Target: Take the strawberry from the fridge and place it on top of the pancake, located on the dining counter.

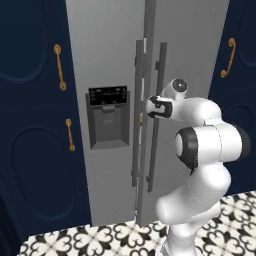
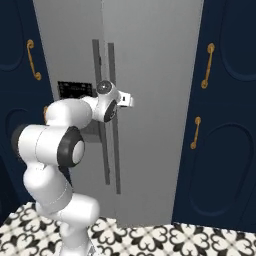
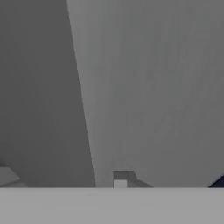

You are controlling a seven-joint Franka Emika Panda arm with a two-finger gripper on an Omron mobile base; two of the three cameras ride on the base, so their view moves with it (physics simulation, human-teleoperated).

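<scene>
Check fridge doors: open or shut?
Ajar. In the left base view the fridge right door's edge stands forward of the left door; slivers of shelves visible. The gripper is at the handles.

Flat, even rendered light with no glare; the fridge [image 1: 110,60] door shades softly. Base views stay sharp, while the hand view looks blurry and low-contrast grey.
</scene>
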